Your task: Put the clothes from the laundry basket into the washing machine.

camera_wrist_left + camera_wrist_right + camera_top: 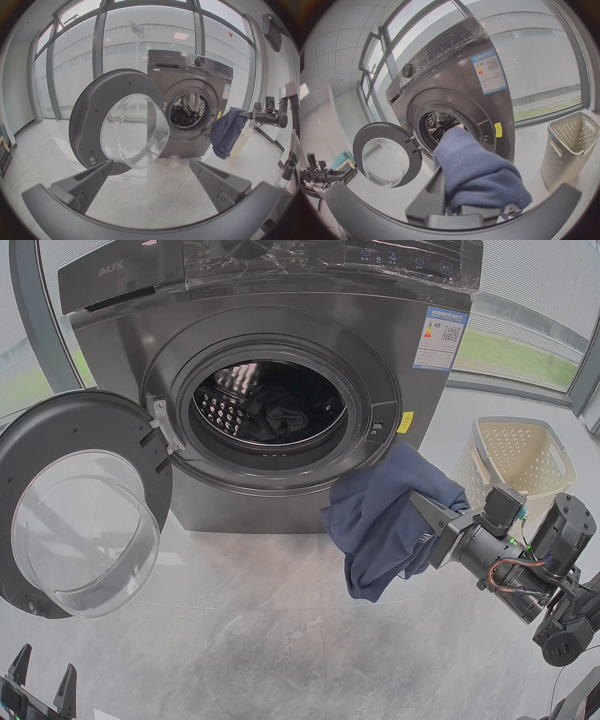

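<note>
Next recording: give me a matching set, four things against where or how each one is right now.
1 door
2 blue garment
3 basket
4 dark garment

A inside the drum
B swung open
C in the right gripper
D on the floor beside the washer

Pairs: 1-B, 2-C, 3-D, 4-A

A window wall [78,62] of tall panes in dark grey frames closes the far side of the room. Just outside its glass lies a strip of grass [519,355], and beyond that a grey ribbed building front [125,47]. Below the window wall spreads a glossy, grey-veined floor [262,640]. A plain white wall [15,90] meets it at one end, and white ceiling panels [337,34] run above.
</note>
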Controlling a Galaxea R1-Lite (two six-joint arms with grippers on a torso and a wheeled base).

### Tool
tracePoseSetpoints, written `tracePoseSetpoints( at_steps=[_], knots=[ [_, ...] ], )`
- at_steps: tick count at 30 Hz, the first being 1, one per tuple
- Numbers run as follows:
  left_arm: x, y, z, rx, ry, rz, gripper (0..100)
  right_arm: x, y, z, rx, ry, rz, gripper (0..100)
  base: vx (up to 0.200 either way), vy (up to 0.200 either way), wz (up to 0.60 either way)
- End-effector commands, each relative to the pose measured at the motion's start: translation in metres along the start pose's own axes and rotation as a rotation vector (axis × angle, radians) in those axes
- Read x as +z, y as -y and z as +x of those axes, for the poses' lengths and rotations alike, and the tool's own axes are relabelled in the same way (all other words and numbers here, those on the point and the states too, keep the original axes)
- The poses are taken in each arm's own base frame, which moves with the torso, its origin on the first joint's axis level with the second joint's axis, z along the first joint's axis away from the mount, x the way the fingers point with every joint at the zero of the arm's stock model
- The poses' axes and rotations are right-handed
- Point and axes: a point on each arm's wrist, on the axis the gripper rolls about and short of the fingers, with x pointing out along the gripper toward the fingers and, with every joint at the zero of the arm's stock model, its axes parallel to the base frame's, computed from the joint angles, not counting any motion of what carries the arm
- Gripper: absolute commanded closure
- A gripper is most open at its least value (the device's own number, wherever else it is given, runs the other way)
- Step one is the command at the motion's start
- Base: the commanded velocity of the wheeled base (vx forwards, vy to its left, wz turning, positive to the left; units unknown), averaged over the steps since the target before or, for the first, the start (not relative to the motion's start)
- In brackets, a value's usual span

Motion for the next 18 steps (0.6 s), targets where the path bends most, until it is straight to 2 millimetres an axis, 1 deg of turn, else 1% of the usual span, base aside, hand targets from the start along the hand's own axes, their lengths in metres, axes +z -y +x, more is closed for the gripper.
tracePoseSetpoints(
  at_steps=[1, 9, 18],
  knots=[
    [-0.0046, -0.0002, 0.0006, 0.001, -0.008, -0.001, 0, 0.0002, -0.0003, 0.0000, 0.002, 0.001, 0.001, 100, 0.000, 0.200, 0.00],
    [-0.0046, -0.0003, 0.0006, 0.000, -0.008, -0.001, 0, -0.0005, -0.0006, -0.0001, 0.003, -0.002, 0.002, 100, 0.000, 0.200, 0.00],
    [-0.0046, -0.0002, 0.0006, 0.001, -0.008, 0.001, 0, -0.0013, -0.0009, -0.0002, 0.004, -0.005, 0.005, 100, 0.000, 0.000, 0.00]
  ],
)
